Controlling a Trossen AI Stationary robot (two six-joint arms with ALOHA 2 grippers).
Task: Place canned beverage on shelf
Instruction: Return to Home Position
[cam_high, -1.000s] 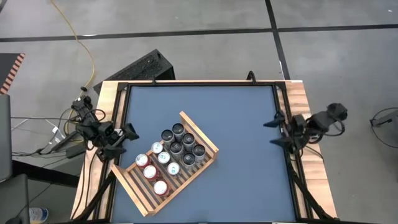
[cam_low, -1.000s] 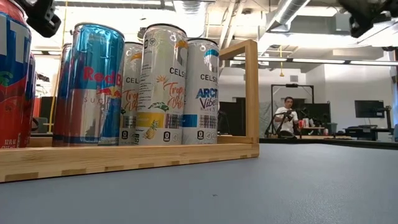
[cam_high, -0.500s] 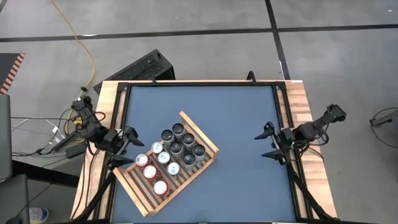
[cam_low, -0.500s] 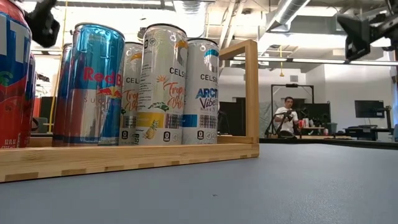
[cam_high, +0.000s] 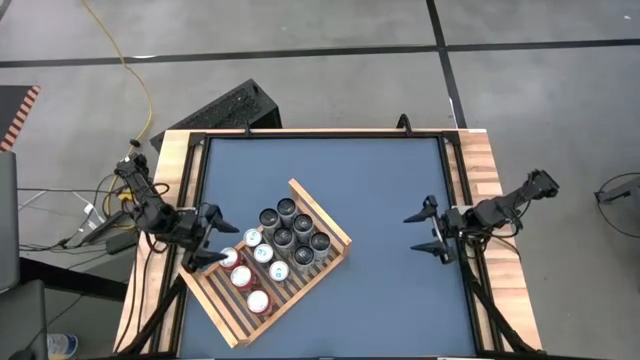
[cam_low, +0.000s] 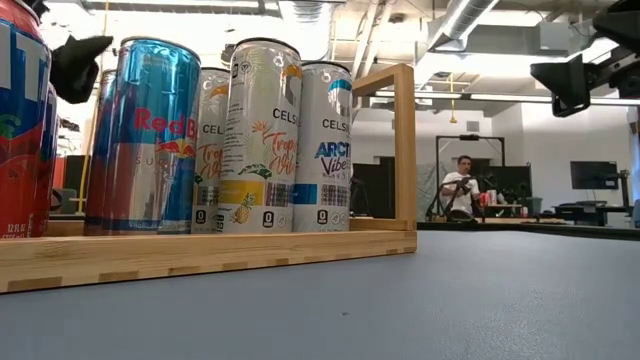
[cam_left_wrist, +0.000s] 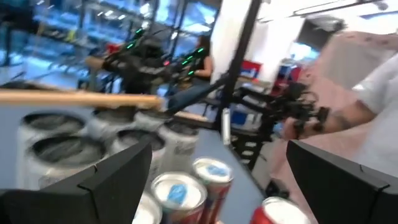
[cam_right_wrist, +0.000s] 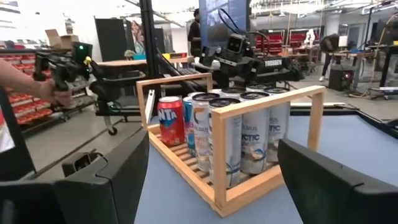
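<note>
Sitting angled on table (cam_high: 390, 180) centre-left, shelf (cam_high: 222, 305) w/ approx a dozen cans (cam_high: 283, 238), count unsure, low view crops red one, left gripper (cam_high: 212, 240) wide open, empty, beside shelf's corner, right gripper (cam_high: 412, 232) spread, empty, well apart.

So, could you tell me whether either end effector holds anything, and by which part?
Nothing is held: the left end effector and right end effector are both open.
</note>
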